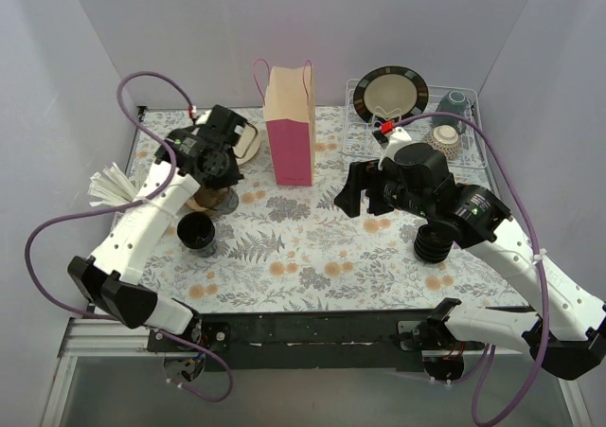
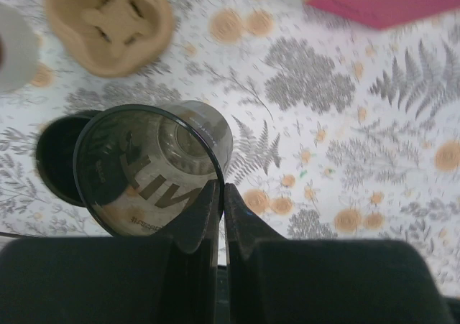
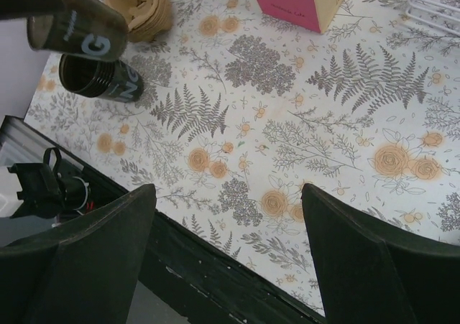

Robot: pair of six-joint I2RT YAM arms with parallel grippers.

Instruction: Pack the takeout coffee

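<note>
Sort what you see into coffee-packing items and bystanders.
Job: black cup in left claw, second black cup, lid stack, paper bag, cardboard carrier.
Lying about: plate, patterned bowl and bluish cup in the dish rack.

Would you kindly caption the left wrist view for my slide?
Left end effector shut on the rim of a tilted black cup above the floral table, a cardboard cup carrier beyond.

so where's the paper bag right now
In the top view, the paper bag stands upright at the back centre of the table, handles up, just left of the dish rack.
</note>
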